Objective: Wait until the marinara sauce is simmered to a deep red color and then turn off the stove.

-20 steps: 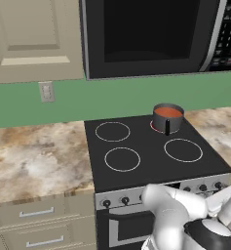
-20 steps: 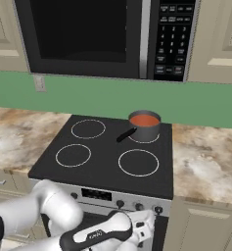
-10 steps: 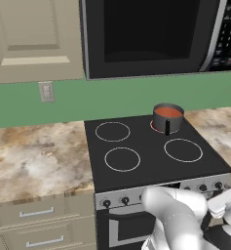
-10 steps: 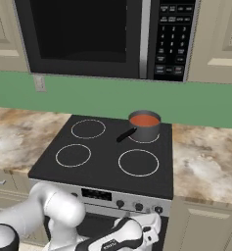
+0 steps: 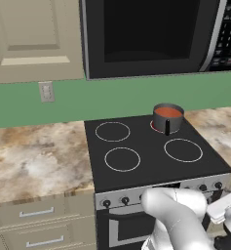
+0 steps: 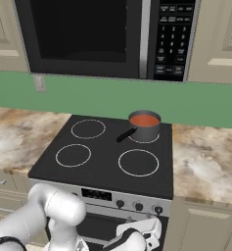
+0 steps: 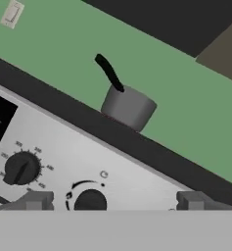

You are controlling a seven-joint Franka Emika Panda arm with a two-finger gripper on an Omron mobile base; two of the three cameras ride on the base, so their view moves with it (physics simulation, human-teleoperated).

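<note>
The stove (image 5: 151,161) is a black glass-top range with a silver knob panel (image 7: 137,171). On its back right burner stands a small dark grey saucepan (image 5: 167,118) (image 6: 145,126) (image 7: 127,105). The marinara sauce (image 5: 168,112) (image 6: 145,119) in it looks orange-red. My gripper (image 7: 115,202) hangs low in front of the panel, open and holding nothing. In the hand view a black knob (image 7: 89,201) sits between its fingertips (image 7: 36,201), a little left of midway. A second knob (image 7: 21,168) lies further left. The pan wall hides the sauce in the hand view.
A black microwave (image 6: 107,34) hangs above the stove. Marbled counters (image 5: 34,156) (image 6: 205,162) flank it, with drawers (image 5: 36,212) below on the left. A wall outlet (image 5: 46,91) sits on the green backsplash. My white arm (image 6: 54,211) crosses low before the oven door.
My arm has sunk lower and the hand has drawn closer to the knob panel. The jaws stay open. The sauce looks the same colour.
</note>
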